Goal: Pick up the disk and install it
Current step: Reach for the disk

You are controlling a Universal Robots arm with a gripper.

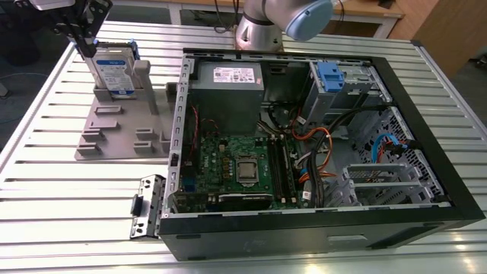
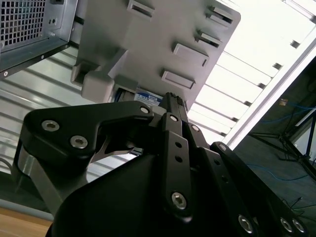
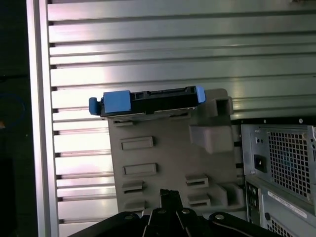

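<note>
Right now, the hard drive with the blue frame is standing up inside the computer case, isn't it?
Not quite. The hard drive is standing up, but it is not inside the computer case. It stands in the grey holder on the slatted table, to the exterior view's left of the case. The exterior view shows this.

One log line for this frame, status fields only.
stage: pre-grasp | gripper: over grey stand, apart from disk | disk: upright in stand, outside computer case | installed: no
</note>
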